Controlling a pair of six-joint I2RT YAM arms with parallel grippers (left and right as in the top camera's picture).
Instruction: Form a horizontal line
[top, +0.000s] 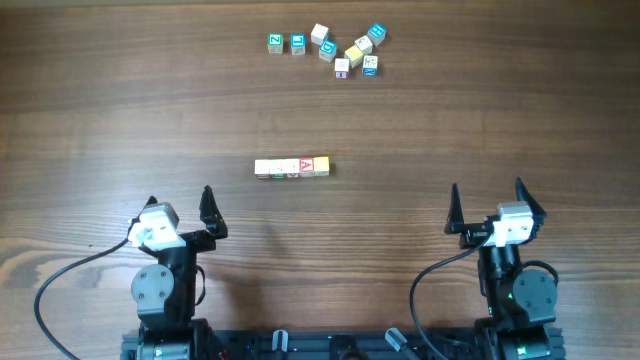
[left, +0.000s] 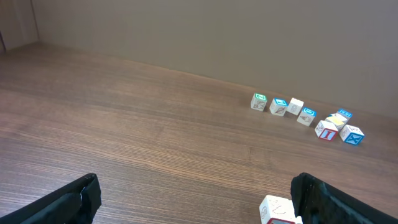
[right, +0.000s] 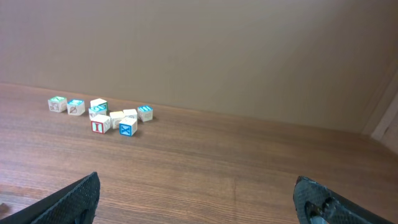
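Note:
The horizontal line (top: 292, 167) is a short straight row of pale letter cubes in the middle of the table, its red "A" near the right end and a yellow cube last. Its left end cube (left: 278, 210) shows at the bottom right of the left wrist view, close to the right finger. My left gripper (top: 180, 203) stands open near the front left, below and left of the row, nothing between its fingers. At the front right, well right of the row, my right gripper (top: 487, 203) is open and empty too.
A loose scatter of similar cubes (top: 345, 50), several blue or teal, lies at the far edge of the wooden table (top: 480, 120). The same scatter (left: 308, 115) shows far right in the left wrist view and as a cluster (right: 102, 113) far left in the right wrist view.

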